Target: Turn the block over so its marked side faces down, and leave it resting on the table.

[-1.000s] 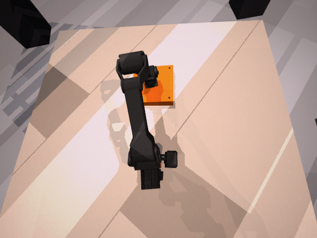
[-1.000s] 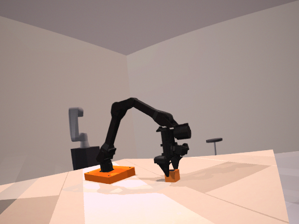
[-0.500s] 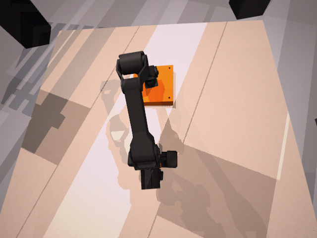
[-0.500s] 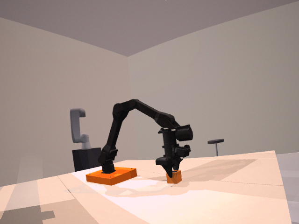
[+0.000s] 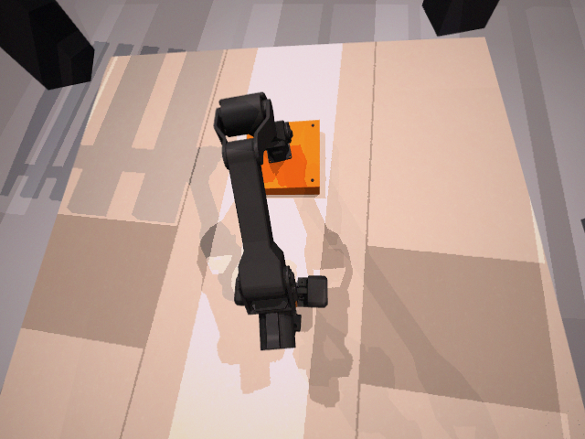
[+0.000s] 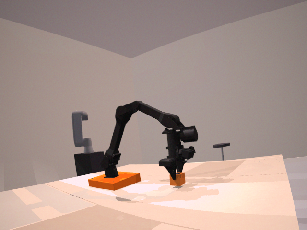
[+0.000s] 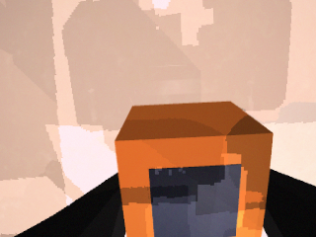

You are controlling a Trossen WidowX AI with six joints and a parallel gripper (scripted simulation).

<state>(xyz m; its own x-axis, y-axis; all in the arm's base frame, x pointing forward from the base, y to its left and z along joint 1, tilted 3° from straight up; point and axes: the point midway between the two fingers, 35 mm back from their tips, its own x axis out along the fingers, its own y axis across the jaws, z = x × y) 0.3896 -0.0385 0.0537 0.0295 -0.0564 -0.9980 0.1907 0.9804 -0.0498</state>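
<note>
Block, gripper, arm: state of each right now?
Block: clamped between the fingers, dark marked side facing the wrist camera, not yet turned down; whether it is off the table is unclear.
Gripper: shut on the block.
Arm: arched over from its orange base, wrist pointing down.
</note>
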